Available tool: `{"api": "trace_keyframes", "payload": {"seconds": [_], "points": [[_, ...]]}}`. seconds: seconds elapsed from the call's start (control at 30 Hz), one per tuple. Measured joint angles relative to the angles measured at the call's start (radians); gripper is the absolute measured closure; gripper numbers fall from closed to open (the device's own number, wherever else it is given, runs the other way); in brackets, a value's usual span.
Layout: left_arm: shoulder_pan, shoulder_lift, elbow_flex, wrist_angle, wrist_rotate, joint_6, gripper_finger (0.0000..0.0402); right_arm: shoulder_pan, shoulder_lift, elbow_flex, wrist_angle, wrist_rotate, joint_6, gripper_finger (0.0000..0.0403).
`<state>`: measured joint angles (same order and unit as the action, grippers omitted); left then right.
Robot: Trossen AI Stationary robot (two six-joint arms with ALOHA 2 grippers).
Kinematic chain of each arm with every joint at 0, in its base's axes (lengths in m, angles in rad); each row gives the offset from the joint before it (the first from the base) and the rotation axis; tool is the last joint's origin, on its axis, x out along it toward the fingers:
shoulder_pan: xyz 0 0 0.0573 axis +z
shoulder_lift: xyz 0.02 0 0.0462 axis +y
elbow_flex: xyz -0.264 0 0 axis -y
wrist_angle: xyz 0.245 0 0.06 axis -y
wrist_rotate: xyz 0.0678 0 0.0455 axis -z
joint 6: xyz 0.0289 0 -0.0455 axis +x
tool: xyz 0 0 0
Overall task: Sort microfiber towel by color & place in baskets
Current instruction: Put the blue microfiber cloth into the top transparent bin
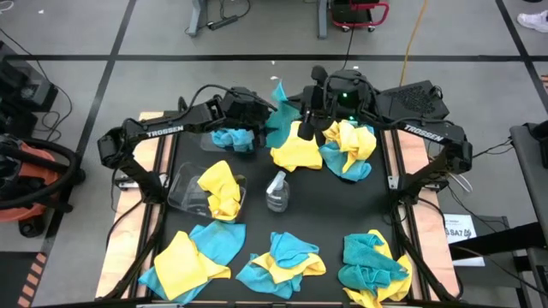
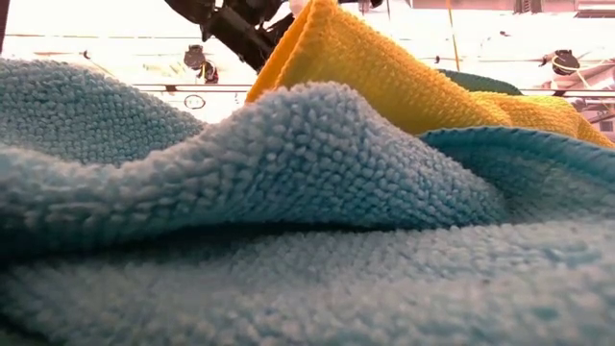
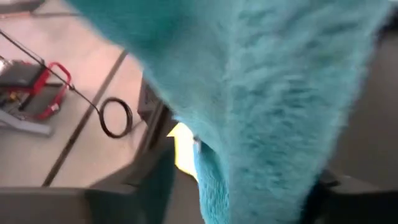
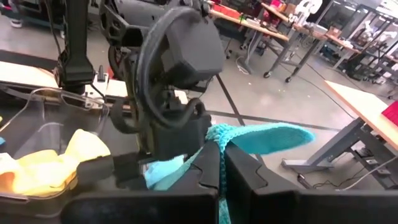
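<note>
A teal towel (image 1: 278, 115) hangs in the air at the far middle of the table, between both grippers. My right gripper (image 4: 219, 163) is shut on it. My left gripper (image 1: 257, 111) stands close against the same towel (image 3: 261, 112), which fills its wrist view. Under the left gripper a second teal towel (image 1: 233, 137) lies in a clear basket. Another clear basket (image 1: 184, 192) at the centre left holds a yellow towel (image 1: 221, 188). A loose yellow towel (image 1: 295, 152) lies flat below the grippers. My right gripper pinches a bunched fold of the teal towel (image 4: 217, 144) between its two fingers. The fingers come nearly level from the table's right. The towel is lifted clear of the table. One part runs toward the left gripper and a loose flap (image 4: 273, 135) sticks out sideways.
A small clear spray bottle (image 1: 276, 192) stands mid-table. A yellow and teal pile (image 1: 351, 147) lies at the far right. Mixed piles line the near edge (image 1: 193, 257), (image 1: 282, 261), (image 1: 372, 265). Towels (image 2: 288, 192) right at the lens block the low view.
</note>
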<state>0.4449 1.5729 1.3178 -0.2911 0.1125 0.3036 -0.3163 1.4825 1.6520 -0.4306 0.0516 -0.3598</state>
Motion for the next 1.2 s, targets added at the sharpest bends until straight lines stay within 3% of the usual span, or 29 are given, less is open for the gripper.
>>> {"api": "trace_keyframes", "payload": {"seconds": [0.2, 0.23, 0.43, 0.73, 0.83, 1.0, 1.2], "points": [[0.001, -0.026, 0.002, 0.057, 0.0, 0.088, 0.0369, -0.005, -0.003, 0.0, -0.077, 0.001, 0.019, 0.0402], [0.001, -0.035, 0.007, 0.054, -0.001, 0.1, 0.0384, -0.004, -0.003, 0.0, -0.101, 0.0, 0.026, 0.0401], [0.035, -0.089, 0.025, 0.031, -0.078, 0.156, 0.0396, -0.007, -0.003, 0.0, -0.281, 0.009, 0.06, 0.0359], [0.162, -0.236, 0.027, -0.183, -0.234, 0.203, 0.0399, -0.01, -0.003, 0.0, -0.493, 0.029, 0.115, 0.0208], [0.212, -0.262, 0.027, -0.283, -0.292, 0.211, 0.0399, -0.01, -0.003, 0.0, -0.531, 0.03, 0.136, 0.0174], [0.279, -0.263, 0.019, -0.408, -0.316, 0.209, 0.04, -0.004, -0.003, 0.0, -0.565, 0.03, 0.144, 0.0153], [0.3, -0.25, -0.048, -0.411, -0.316, 0.208, 0.0401, 0.009, -0.003, 0.0, -0.569, 0.028, 0.164, 0.0152]]}}
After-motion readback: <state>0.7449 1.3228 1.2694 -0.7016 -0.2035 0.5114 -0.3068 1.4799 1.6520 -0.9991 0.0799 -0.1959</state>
